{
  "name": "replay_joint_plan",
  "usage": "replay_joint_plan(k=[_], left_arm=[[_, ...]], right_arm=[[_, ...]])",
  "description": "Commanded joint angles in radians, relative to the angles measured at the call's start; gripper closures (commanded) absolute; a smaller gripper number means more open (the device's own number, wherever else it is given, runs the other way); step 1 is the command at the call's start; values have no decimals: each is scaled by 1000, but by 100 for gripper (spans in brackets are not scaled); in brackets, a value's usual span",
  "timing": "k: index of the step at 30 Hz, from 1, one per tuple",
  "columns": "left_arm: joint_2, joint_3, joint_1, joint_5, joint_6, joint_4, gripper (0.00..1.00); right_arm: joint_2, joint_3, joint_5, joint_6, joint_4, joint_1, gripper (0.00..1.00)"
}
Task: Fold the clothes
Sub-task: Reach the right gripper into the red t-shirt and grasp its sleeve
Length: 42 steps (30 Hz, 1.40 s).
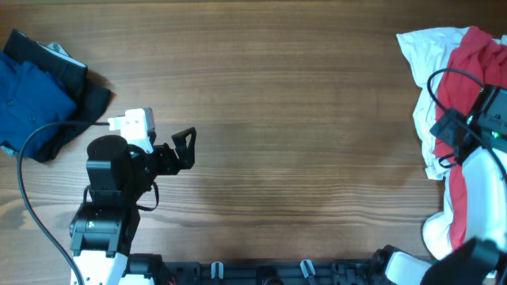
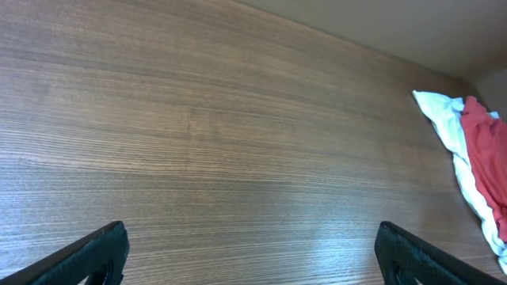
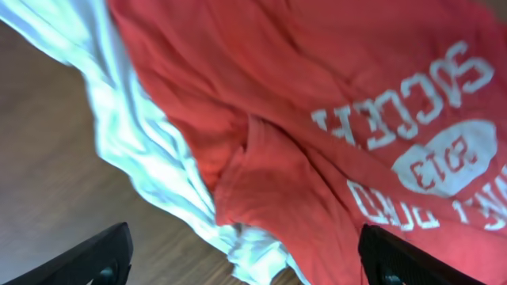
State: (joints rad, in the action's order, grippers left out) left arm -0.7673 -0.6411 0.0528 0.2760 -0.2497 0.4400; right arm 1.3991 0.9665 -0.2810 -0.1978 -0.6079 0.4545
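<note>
**Surface.** Brown wood-grain desk (image 1: 301,119), grain running side to side, matt with a faint sheen in the left wrist view. It fills the overhead view, and its middle is plain wood. Past its far edge the left wrist view shows a pale, plain backdrop (image 2: 396,32); whether that is a wall cannot be told.

**Item 1.** Red short-sleeved cotton T-shirt (image 1: 475,71), crumpled in a heap at the desk's far right edge. White printed lettering (image 3: 396,103) and a white oval logo (image 3: 444,162) face up, reading upside-down to the right wrist camera. It lies on top of item 2.

**Item 2.** White crumpled garment (image 1: 424,55), under and beside the red T-shirt, with its rumpled border spilling toward the desk's middle.

**Item 3.** Blue garment (image 1: 28,95) at the far left edge, with black fabric (image 1: 91,99) touching its right side.

**Item 4.** Black left arm (image 1: 111,182) at the front left. The black left fingers (image 2: 95,257) are spread wide apart and hold nothing. They point across bare wood toward the heap, well apart from it.

**Item 5.** White-and-black right arm (image 1: 479,170), over the red T-shirt. The black right fingers (image 3: 95,257) are spread wide above the red cloth and grip nothing. Whether they touch the cloth cannot be told.

**Item 6.** Thin black cable (image 1: 28,190) curving from the left arm up beside the blue garment. A second black cable (image 1: 447,75) arches across the red T-shirt.
</note>
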Motion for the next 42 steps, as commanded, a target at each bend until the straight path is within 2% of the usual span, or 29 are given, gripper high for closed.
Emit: replay_joint_plan(k=[1,5,19,36,42], left_arm=[[1,-23,-5,16,-6,0,0],[1,-23,-5,16,-6,0,0],[-11,-23,-5,16,-5,-1,0],[-74,-23,-5,16,-5,-1,0],[-74,-23,-5,16,-6,-1,0]], right_arm=[[97,10,8,8,2,11,11],[182,10,6,84,3,12,21],[292,6,-98,93,19,13,25],[348,6,-103,90,40,57,28],[362,7,-85,91,70,56,43]])
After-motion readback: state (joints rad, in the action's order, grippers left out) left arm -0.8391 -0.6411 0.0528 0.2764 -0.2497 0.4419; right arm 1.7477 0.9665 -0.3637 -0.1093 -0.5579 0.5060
